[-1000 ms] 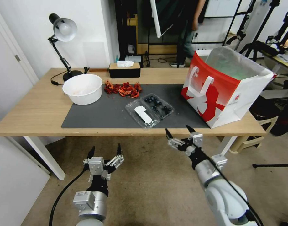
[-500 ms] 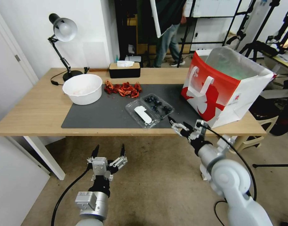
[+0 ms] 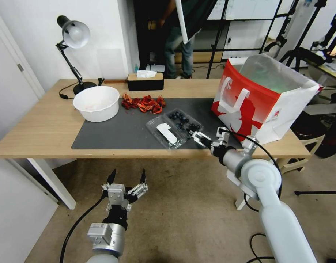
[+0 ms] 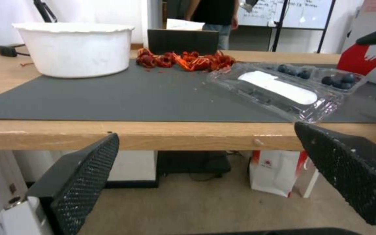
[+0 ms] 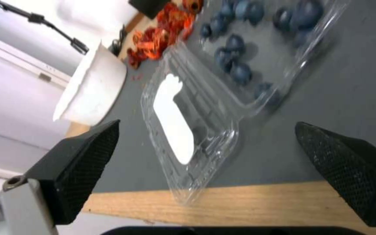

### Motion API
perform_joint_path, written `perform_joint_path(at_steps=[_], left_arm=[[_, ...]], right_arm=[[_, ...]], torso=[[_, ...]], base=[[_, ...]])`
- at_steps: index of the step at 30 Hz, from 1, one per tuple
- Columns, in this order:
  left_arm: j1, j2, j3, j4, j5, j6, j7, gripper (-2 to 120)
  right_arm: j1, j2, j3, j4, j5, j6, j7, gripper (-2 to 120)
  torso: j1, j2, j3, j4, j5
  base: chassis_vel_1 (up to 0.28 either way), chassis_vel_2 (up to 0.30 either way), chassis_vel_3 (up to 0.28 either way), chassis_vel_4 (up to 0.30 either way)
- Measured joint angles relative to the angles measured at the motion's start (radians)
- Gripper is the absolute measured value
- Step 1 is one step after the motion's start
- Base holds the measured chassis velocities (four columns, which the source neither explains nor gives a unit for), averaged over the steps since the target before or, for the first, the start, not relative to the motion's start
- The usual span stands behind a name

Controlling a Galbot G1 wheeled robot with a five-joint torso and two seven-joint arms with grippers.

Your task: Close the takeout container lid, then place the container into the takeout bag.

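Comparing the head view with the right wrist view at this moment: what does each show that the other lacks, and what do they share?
Head view alone: the takeout bag standing at the mat's right end, the left gripper open below the table edge, and the right gripper open by the container.

Right wrist view alone: the lid's near corner overhanging the mat onto bare wood.

Both: the open takeout container of blueberries, its lid lying flat with the white label up, the white bowl.
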State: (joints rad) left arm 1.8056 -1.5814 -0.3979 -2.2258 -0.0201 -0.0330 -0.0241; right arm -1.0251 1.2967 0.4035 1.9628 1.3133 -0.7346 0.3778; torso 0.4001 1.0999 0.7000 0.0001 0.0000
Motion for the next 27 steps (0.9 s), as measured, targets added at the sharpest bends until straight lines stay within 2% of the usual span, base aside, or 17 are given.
perform_joint_path(at_steps=[12, 27], left_arm=[[-0.002, -0.001, -0.006, 0.004, -0.003, -0.003, -0.001, 100], [0.0, 0.001, -0.008, 0.003, -0.005, -0.011, -0.003, 100]], right_arm=[[0.055, -0.018, -0.046, -0.06, 0.028, -0.002, -0.014, 100], [0.067, -0.004, -0.076, -0.087, 0.042, 0.0, -0.014, 100]], torso=[[0.0, 0.0, 0.0, -0.0001, 0.0], [0.0, 0.0, 0.0, 0.0, 0.0]], base=[[0.0, 0.0, 0.0, 0.0], [0.0, 0.0, 0.0, 0.0]])
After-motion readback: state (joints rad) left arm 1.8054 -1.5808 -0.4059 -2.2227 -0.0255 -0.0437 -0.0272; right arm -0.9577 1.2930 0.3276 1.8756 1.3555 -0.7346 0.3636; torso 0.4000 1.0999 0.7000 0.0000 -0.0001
